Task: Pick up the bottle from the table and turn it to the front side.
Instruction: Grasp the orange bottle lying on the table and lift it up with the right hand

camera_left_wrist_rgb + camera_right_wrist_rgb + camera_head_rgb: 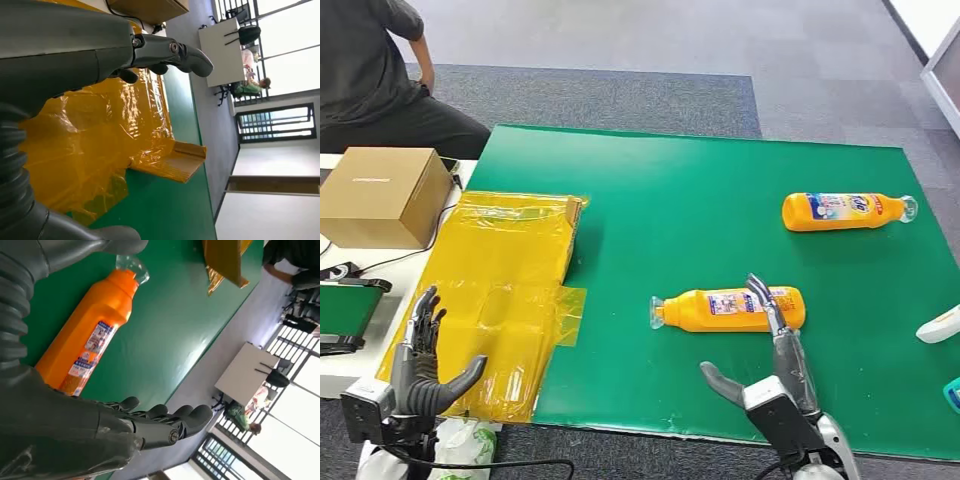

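Glossy plastic bottle (731, 309), matt green table (682, 200)

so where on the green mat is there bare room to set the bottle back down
The widest bare patch of the green mat lies between the yellow plastic sheet and the far bottle. Another strip runs along the near edge, left of the right hand. It is crowded by the near bottle and at the right edge, where a white object lies.
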`<state>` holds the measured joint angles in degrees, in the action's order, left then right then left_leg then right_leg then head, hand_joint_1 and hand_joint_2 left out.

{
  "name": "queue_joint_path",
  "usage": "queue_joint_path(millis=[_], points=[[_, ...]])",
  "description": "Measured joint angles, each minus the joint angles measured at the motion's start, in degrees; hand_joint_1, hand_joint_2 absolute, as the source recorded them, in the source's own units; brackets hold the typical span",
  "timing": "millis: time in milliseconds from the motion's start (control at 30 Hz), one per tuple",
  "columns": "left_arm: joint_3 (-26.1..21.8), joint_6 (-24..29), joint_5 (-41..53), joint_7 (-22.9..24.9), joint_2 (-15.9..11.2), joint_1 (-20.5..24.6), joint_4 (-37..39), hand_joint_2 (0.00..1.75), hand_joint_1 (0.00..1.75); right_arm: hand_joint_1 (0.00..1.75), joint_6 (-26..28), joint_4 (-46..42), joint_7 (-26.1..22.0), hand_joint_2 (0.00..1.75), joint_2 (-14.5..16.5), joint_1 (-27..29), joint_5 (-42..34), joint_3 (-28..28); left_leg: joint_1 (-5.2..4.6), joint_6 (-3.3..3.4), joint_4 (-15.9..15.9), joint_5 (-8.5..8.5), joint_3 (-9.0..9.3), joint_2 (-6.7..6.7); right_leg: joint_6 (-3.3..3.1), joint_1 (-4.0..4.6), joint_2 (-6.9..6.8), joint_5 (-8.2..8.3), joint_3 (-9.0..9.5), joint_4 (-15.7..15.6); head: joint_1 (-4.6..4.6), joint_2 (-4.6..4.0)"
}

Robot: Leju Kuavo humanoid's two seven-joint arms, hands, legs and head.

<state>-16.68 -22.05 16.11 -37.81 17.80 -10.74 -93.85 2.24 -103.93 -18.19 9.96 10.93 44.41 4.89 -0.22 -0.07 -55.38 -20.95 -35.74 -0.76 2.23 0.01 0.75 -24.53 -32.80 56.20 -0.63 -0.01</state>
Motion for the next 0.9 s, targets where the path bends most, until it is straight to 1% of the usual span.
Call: queue_joint_path(millis=[67, 133, 233, 333, 600, 767, 900], points=[[0.1, 0.0, 0.0, -0.1, 0.0, 0.0, 0.1, 1.75, 0.00, 0.00, 0.2, 0.1, 1.4, 1.75, -0.5, -0.4, 2.7, 0.0, 0.00, 0.00, 0.0, 0.00, 0.00, 0.00, 0.00, 0.00, 0.00, 0.00, 0.01, 0.0, 0.00, 0.01], [0.4, 0.2, -0.2, -0.5, -0.2, 0.1, 0.4, 1.75, 0.00, 0.00, 0.7, 0.8, 4.7, 1.75, -1.8, -1.9, 9.0, 0.0, 0.00, 0.00, 0.0, 0.00, 0.00, 0.00, 0.01, 0.00, 0.00, 0.01, 0.02, 0.0, 0.01, 0.01], [0.7, 0.2, -0.9, -1.3, -0.4, 0.5, 1.5, 1.75, 0.00, 0.00, 1.0, 3.8, 8.7, 1.75, -4.0, -5.5, 16.8, 0.2, -0.01, 0.04, 0.0, 0.04, 0.00, 0.00, 0.06, 0.00, 0.01, 0.07, 0.02, 0.0, 0.01, 0.01], [0.7, 0.2, -1.3, -1.9, -0.8, 1.4, 3.3, 1.75, 0.00, 0.00, 1.3, 8.6, 11.4, 1.75, -6.1, -10.0, 21.9, 0.6, -0.02, 0.09, 0.0, 0.11, 0.00, 0.00, 0.12, -0.02, 0.00, 0.13, 0.02, 0.0, 0.01, 0.00], [2.0, 1.9, -3.0, -2.0, -2.5, 3.4, 7.0, 1.75, 0.00, 0.00, -0.4, 22.5, 15.3, 1.75, -10.4, -19.5, 27.5, 1.3, -0.03, 0.11, 0.0, 0.15, -0.01, 0.00, 0.12, -0.02, 0.00, 0.19, 0.04, 0.0, 0.01, 0.00], [3.1, 2.4, -3.6, -2.0, -3.5, 4.1, 8.4, 1.75, 0.00, 0.00, -1.2, 29.6, 16.2, 1.75, -12.0, -23.7, 28.9, 1.3, -0.03, 0.11, 0.0, 0.15, -0.02, 0.00, 0.12, -0.02, 0.00, 0.19, 0.04, 0.0, -0.01, 0.00], [4.5, 3.4, -4.6, -2.1, -4.5, 4.8, 9.6, 1.75, 0.00, 0.00, -3.9, 37.4, 17.0, 1.75, -13.1, -28.1, 30.5, 1.6, -0.03, 0.11, 0.0, 0.15, -0.03, 0.00, 0.12, -0.02, 0.00, 0.19, 0.03, 0.0, 0.01, 0.00]])
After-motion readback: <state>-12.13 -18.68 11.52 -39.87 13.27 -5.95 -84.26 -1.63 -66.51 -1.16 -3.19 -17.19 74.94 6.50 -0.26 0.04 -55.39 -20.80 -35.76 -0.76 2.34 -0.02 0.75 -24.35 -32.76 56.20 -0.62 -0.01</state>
